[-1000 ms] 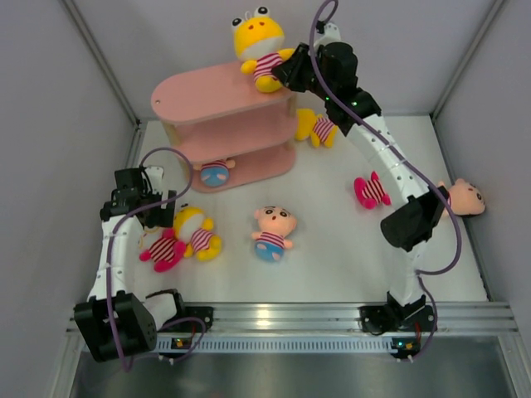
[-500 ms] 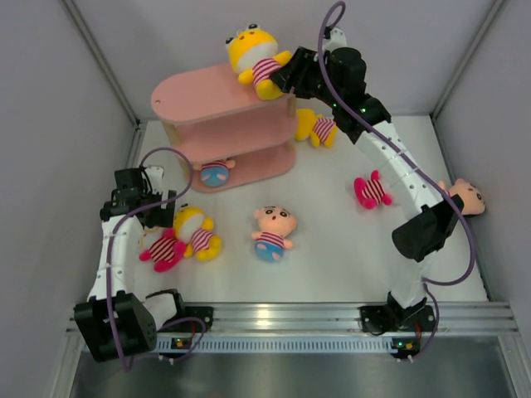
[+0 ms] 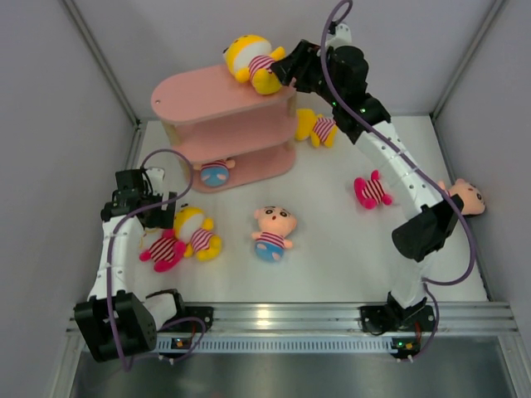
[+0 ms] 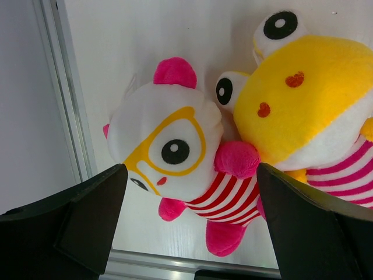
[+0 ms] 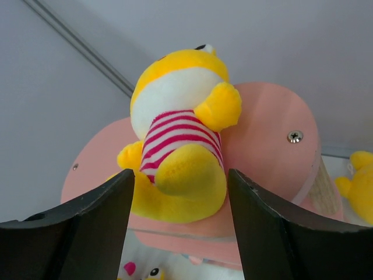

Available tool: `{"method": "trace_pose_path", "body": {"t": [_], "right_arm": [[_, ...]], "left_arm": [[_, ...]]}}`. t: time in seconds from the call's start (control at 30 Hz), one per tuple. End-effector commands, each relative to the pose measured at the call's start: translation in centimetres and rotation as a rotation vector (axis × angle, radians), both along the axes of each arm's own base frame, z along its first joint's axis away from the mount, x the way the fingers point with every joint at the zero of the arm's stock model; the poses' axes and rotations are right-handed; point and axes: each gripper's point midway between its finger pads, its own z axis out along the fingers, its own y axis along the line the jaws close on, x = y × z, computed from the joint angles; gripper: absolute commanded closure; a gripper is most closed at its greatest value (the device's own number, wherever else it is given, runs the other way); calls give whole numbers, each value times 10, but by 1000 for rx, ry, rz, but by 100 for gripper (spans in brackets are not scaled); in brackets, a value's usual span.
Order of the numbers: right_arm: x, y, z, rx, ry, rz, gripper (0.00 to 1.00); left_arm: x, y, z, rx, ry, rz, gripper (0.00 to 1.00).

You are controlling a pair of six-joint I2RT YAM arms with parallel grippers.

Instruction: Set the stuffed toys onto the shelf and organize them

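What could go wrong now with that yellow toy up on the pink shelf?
The yellow toy lies near the end of the shelf's top board, so it could roll off. The right gripper stands open with a finger on either side of it, so pulling back carelessly might drag the toy off.

A yellow toy (image 5: 175, 134) in a red-and-white striped shirt lies on the pink shelf's (image 5: 268, 125) top board, feet toward the camera, between the parted black fingers of the right gripper (image 5: 179, 173). Another yellow toy (image 5: 361, 186) peeks in at far right.
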Motion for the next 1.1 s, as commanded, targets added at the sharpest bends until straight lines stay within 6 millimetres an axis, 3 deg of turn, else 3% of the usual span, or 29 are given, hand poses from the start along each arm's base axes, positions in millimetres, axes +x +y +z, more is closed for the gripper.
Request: {"method": "trace_pose_path", "body": {"t": [0.0,0.2,0.27,0.37,0.43,0.47,0.5,0.53,0.57,0.6,0.83,0.97,1.07], "right_arm": [[6,3,22,56,-84,-17,35],[20,11,2,56,-45,-19,39],[24,11,-2,56,-37,-33,45],[29,8,-6,57,-37,-59,62],[30,-2,-1,66,-46,-111,74],[34,-12,-10,62,-25,-170,78],[27,-19,1,87,-35,-191,86],[26,-23,1,97,-41,-211,90],[28,-29,-11,95,-31,-243,91],[23,-33,3,131,-65,-250,94],[23,-37,-11,118,-54,-269,94],[20,-34,-7,116,-60,-250,93],[17,-34,-5,110,-69,-256,79]], "left_arm": [[2,2,8,21,-42,-8,1],[0,5,7,35,-36,-2,1],[0,5,7,37,-37,-3,1],[0,5,8,36,-39,-1,1],[0,5,7,37,-35,-3,1],[0,5,7,37,-35,-3,1],[0,5,7,36,-35,-5,1],[0,5,7,38,-35,-7,1],[0,4,6,35,-33,-7,1],[0,5,6,37,-34,-6,1],[0,6,7,42,-34,-5,1],[-1,6,7,46,-32,-5,1],[-1,6,6,47,-28,-7,1]]}}
